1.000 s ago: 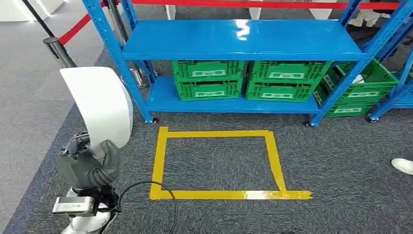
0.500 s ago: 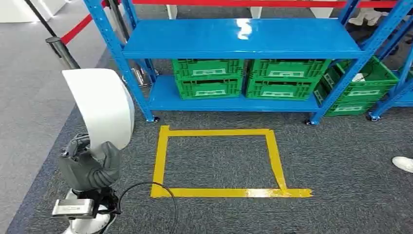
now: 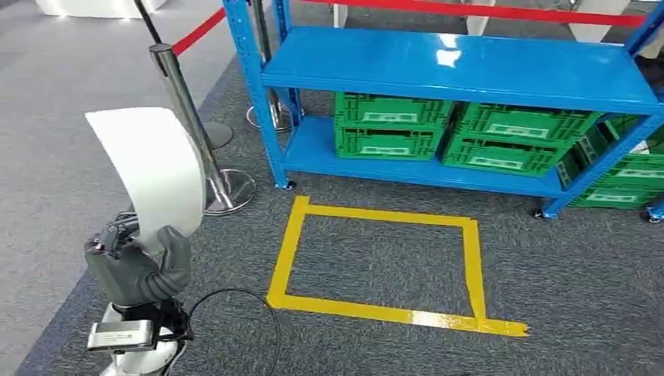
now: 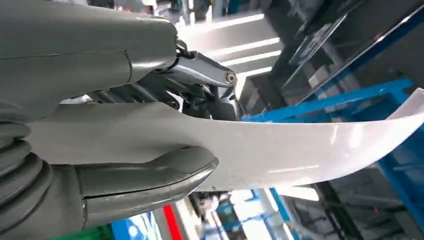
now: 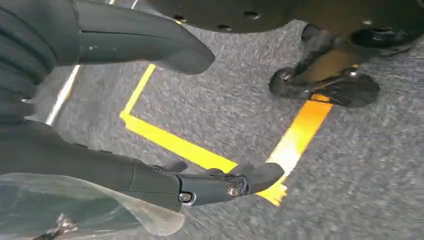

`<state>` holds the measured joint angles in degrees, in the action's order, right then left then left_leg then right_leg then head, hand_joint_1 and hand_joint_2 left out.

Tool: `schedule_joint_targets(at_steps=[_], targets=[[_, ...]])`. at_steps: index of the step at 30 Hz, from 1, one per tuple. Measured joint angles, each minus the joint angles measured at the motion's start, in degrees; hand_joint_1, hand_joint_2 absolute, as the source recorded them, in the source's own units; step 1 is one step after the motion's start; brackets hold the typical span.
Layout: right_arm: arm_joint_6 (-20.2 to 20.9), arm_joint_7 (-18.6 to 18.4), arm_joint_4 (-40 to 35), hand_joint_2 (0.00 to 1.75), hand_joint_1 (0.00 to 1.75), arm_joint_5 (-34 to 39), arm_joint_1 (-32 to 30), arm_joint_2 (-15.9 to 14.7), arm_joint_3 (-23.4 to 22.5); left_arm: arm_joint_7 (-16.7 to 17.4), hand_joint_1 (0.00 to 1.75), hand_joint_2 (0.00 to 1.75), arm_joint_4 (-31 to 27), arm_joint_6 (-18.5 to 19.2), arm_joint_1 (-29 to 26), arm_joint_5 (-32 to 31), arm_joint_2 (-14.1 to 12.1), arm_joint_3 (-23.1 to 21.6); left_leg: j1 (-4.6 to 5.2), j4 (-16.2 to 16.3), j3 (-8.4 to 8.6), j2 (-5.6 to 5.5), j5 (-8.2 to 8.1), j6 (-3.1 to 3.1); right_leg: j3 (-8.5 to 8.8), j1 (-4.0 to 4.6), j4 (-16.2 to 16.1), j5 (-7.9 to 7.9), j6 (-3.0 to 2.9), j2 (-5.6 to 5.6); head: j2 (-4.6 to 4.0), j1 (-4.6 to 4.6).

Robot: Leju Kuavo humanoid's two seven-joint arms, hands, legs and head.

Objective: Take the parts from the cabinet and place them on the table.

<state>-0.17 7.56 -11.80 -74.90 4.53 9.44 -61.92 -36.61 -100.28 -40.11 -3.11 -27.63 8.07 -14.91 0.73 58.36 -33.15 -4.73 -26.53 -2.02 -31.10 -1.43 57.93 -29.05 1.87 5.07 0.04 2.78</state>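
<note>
Gripping a curved white part (image 3: 149,168), the left hand (image 3: 137,270); right hand (image 5: 100,115) spread; green crates' (image 3: 391,125) contents hidden.

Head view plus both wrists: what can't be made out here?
- The table: not seen in the head view.
- Green crates: contents hidden by the blue shelf above them.
- White curved part held by the left hand: in the left wrist view its far end is cut off by the frame edge.
- Right hand: open over the floor; a clear sheet lies along its lower finger.
</note>
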Motion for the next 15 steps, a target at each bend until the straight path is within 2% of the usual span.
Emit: schedule_joint_targets(at_steps=[2,3,4,5,6,7,8,9,10,11,12,13,14,15], targets=[[0.0,0.0,0.0,1.75,0.00,0.0,-0.1,0.0,0.0,-0.4,1.75,1.75,0.0,0.0,-0.3,0.0,0.6,0.5,-0.37,-0.1,-0.40,-1.23,0.50,0.80,-0.28,0.30,0.2,0.07,-0.19,-0.97,0.00,-0.07],[0.0,0.0,0.0,1.75,0.00,-0.1,-0.1,0.0,0.0,-0.6,1.75,1.75,0.0,0.0,-0.4,-0.1,0.9,0.7,-0.14,-0.1,-0.48,-2.01,0.59,1.07,-0.17,0.01,-0.1,0.29,-0.53,-1.76,0.00,0.02],[0.0,0.0,0.0,1.75,0.00,-0.1,0.0,0.2,0.0,-0.6,1.75,1.75,-0.1,0.0,-0.6,-0.1,1.0,1.0,-0.11,0.5,-0.67,-1.44,-0.10,1.24,0.03,-0.25,-0.4,0.49,-0.86,-2.84,0.00,-0.15],[0.0,0.0,0.0,1.75,0.00,-0.2,0.0,0.0,0.0,-0.7,1.75,1.75,-0.1,-0.1,-0.4,-0.1,1.1,1.1,0.01,2.2,-1.52,0.86,-1.49,1.65,0.12,-0.32,-0.5,0.50,-1.16,-3.34,0.00,0.63],[0.0,0.0,0.0,1.75,0.00,-0.2,0.0,0.0,0.0,-0.7,1.75,1.75,-0.2,-0.1,-0.4,-0.1,1.2,1.2,-0.22,6.2,-3.36,2.66,-3.71,2.16,0.07,-0.28,-0.5,0.46,-1.30,-4.19,0.00,0.94],[0.0,0.0,0.0,1.75,0.00,-0.2,-0.1,0.0,0.0,-0.7,1.75,1.75,-0.1,-0.1,-0.5,-0.1,1.4,1.3,-0.52,11.4,-5.74,3.70,-6.13,2.55,0.04,-0.18,-0.5,0.40,-1.38,-5.15,0.00,0.87],[0.0,0.0,0.0,1.75,0.00,-0.1,-0.2,0.0,0.0,-0.7,1.75,1.75,-0.1,-0.1,-0.6,-0.1,1.4,1.4,-0.73,15.6,-7.63,4.09,-7.68,2.79,0.01,-0.16,-0.5,0.38,-1.40,-6.04,0.00,0.90],[0.0,0.0,0.0,1.75,0.00,-0.2,-0.3,0.0,0.0,-0.9,1.75,1.75,-0.1,-0.1,-0.7,-0.2,1.5,1.5,-0.90,17.9,-8.61,4.24,-7.99,2.97,0.00,-0.15,-0.5,0.37,-1.39,-6.95,0.00,0.87],[0.0,0.0,0.0,1.75,0.00,-0.2,-0.2,0.0,0.0,-1.3,1.75,1.75,-0.1,-0.1,-0.8,-0.2,1.6,1.7,-1.03,17.1,-8.05,4.33,-6.86,3.05,0.03,-0.15,-0.5,0.34,-1.36,-7.71,0.00,0.94],[0.0,0.0,0.0,1.75,0.00,-0.2,-0.1,0.0,0.0,-1.8,1.75,1.75,-0.2,-0.1,-0.8,-0.2,1.8,2.2,-1.11,14.0,-6.47,4.48,-4.80,3.02,0.07,-0.16,-0.5,0.31,-1.35,-8.39,0.00,0.92],[0.0,-0.1,0.0,1.75,0.00,-0.2,-0.1,0.0,0.0,-2.1,1.75,1.75,-0.2,-0.1,-0.8,-0.2,2.1,2.5,-1.09,8.9,-3.83,5.04,-2.18,2.84,0.19,-0.16,-0.5,0.24,-1.31,-9.05,0.00,0.92],[0.0,-0.2,0.0,1.75,0.00,-0.2,0.0,0.0,0.0,-2.2,1.75,1.75,-0.4,-0.1,-0.8,-0.5,2.5,2.9,-0.92,3.4,-0.91,6.75,0.13,2.46,0.37,-0.16,-0.5,0.15,-1.17,-9.62,0.00,0.92],[0.0,-0.3,0.0,1.75,0.00,-0.2,0.0,0.0,0.0,-2.3,1.75,1.75,-0.8,-0.1,-0.8,-0.8,2.8,3.4,-0.32,0.3,0.62,9.72,-0.29,2.18,0.44,0.09,-0.4,0.02,-0.95,-10.15,0.00,0.85],[0.0,-0.3,0.0,1.75,0.00,-0.2,0.0,0.0,0.0,-2.3,1.75,1.75,-1.1,-0.1,-0.7,-1.2,3.2,3.8,0.06,-0.5,0.63,9.39,-0.41,1.65,0.25,0.36,-0.3,-0.08,-0.59,-10.70,0.00,1.03]])
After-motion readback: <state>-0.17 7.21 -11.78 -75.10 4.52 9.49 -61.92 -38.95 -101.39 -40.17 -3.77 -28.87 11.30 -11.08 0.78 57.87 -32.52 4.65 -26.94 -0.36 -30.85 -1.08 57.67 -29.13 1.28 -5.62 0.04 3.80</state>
